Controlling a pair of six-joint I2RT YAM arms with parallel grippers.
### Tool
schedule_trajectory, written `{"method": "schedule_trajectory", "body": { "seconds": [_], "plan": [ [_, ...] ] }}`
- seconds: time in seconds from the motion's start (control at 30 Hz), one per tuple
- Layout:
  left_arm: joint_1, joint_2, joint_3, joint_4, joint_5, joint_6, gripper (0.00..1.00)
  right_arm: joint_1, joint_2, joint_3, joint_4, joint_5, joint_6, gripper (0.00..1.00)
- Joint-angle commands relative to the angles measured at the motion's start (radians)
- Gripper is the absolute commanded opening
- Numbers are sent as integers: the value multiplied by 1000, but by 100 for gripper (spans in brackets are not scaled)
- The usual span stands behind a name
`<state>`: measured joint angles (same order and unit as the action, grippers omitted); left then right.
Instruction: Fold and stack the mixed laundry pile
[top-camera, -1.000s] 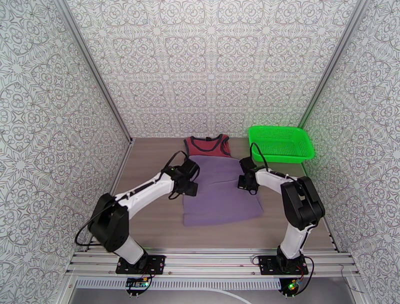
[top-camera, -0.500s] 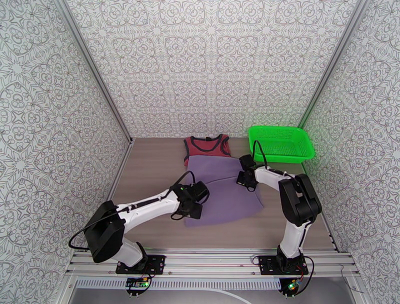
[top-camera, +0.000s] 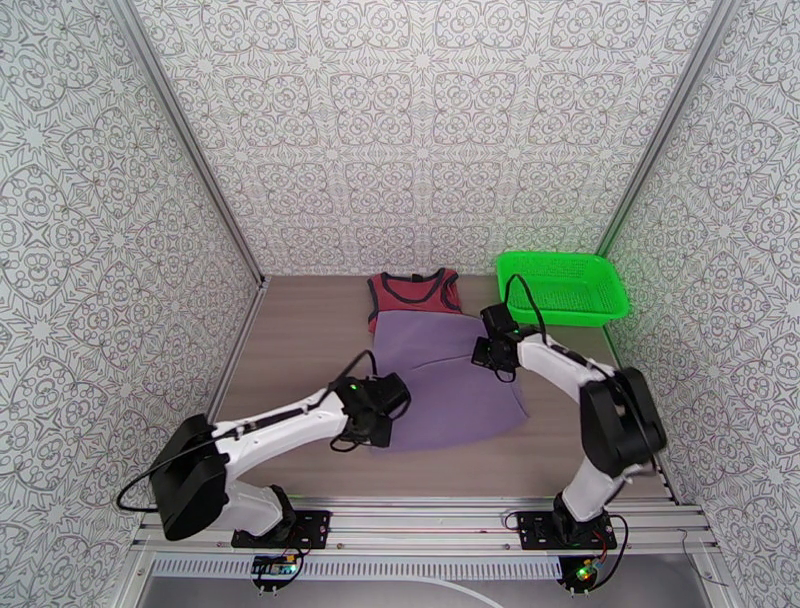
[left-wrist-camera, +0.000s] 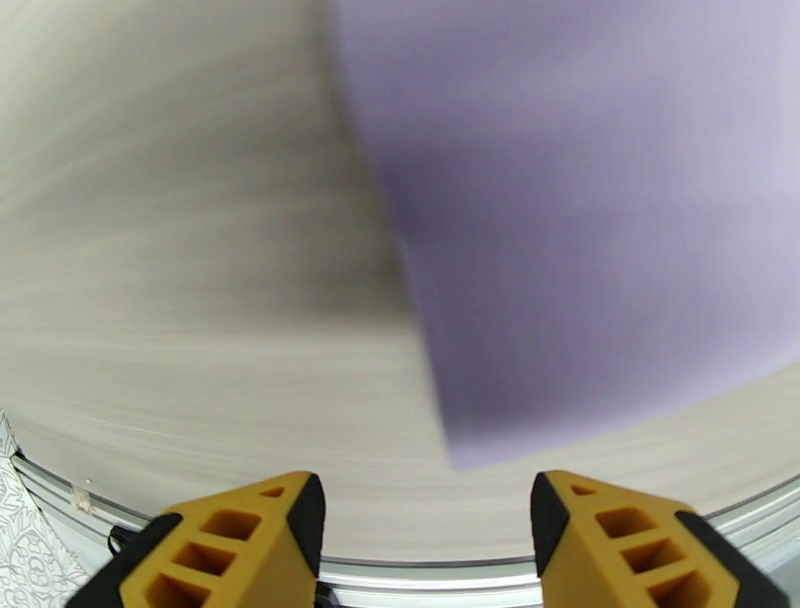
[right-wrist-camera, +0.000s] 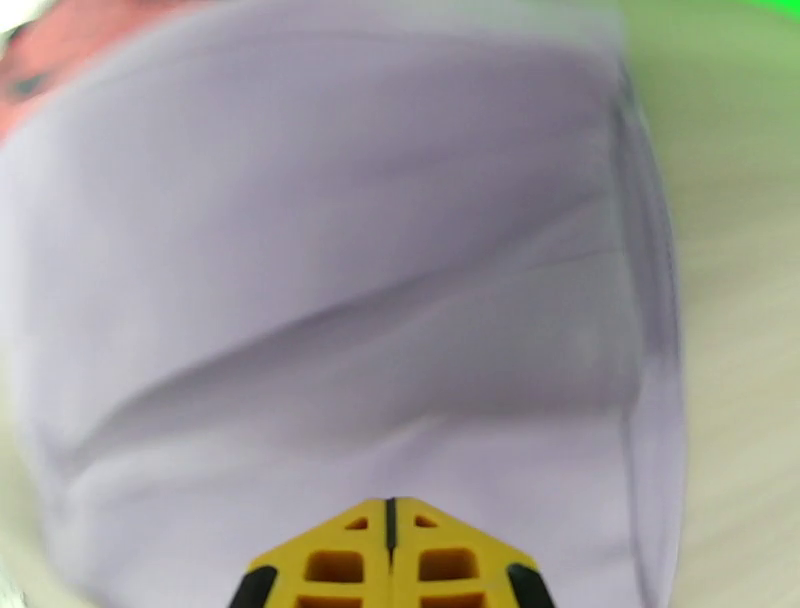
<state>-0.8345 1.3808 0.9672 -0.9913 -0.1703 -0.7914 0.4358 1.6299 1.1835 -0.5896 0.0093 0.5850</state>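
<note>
- Yellow-fingered left gripper (left-wrist-camera: 422, 497): fingers apart, hovering at the near-left corner of the lavender garment (top-camera: 450, 385).
- Centre: that garment lies flat, overlapping the red tank top (top-camera: 415, 290) at its far side; I judge both unfolded.
- Right gripper (right-wrist-camera: 390, 520): fingers together over its far-right part.

It was a robotics lab cell: patterned panel walls (top-camera: 420, 130) enclosed a wood-grain table (top-camera: 300, 330), and a left arm (top-camera: 280, 425) and right arm (top-camera: 560, 362) stood bolted to an aluminium rail (top-camera: 420, 515).
</note>
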Motion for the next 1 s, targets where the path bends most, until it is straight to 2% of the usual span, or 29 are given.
{"method": "schedule_trajectory", "body": {
  "seconds": [0.0, 0.1, 0.3, 0.4, 0.57, 0.7, 0.87, 0.97],
  "plan": [
    [63, -77, -57, 66, 82, 33, 59, 87, 22, 27, -68, -123, -43, 0],
    [89, -147, -140, 158, 168, 5, 60, 177, 118, 76, -44, -191, -28, 0],
    [93, -207, -221, 205, 208, -35, 63, 281, 328, 220, -21, -256, -4, 0],
    [88, -200, -235, 222, 223, -38, 65, 284, 420, 291, -13, -262, 6, 0],
    [72, -172, -246, 246, 240, -41, 67, 268, 506, 407, -61, -128, 21, 0],
    [53, -114, -259, 285, 263, -48, 67, 248, 505, 402, -19, -78, 73, 0],
    [19, -23, -259, 318, 252, -68, 67, 238, 518, 389, 32, -73, 120, 0],
    [1, 7, -262, 344, 256, -112, 61, 238, 529, 390, 46, -90, 128, 0]
  ]
}}
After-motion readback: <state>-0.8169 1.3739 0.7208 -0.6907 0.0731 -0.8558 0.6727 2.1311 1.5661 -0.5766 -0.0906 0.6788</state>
